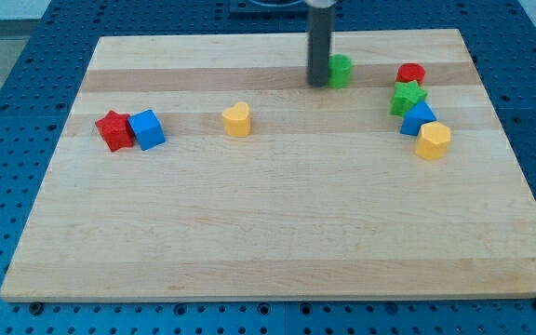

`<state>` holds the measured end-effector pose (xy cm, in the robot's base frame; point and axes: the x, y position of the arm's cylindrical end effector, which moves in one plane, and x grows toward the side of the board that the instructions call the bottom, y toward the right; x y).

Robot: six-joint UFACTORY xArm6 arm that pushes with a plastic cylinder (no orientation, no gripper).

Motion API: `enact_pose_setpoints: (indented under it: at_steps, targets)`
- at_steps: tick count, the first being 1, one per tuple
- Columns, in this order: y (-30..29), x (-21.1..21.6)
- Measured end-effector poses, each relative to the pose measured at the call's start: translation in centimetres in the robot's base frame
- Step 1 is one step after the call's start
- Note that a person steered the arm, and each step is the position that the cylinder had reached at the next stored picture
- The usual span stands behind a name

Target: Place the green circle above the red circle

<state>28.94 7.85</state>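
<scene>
The green circle (341,71) sits near the view's top, right of centre. My tip (317,83) touches its left side. The red circle (410,73) lies further to the view's right, at about the same height as the green circle and a short gap away from it. The dark rod rises from the tip out of the view's top.
A green star (407,97), a blue block (418,118) and a yellow hexagon (433,140) run down in a line below the red circle. A yellow heart (236,120) lies left of centre. A red star (113,129) and a blue cube (146,129) touch at the view's left.
</scene>
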Motion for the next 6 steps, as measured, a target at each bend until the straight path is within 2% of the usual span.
enact_pose_setpoints:
  at_steps: [1, 2, 3, 4, 5, 6]
  targets:
    - [5.3, -2.7]
    - [4.0, -2.7]
    - [1.4, -4.9]
    - [2.0, -7.3]
    - [4.3, -6.3]
    - [6.8, -3.2]
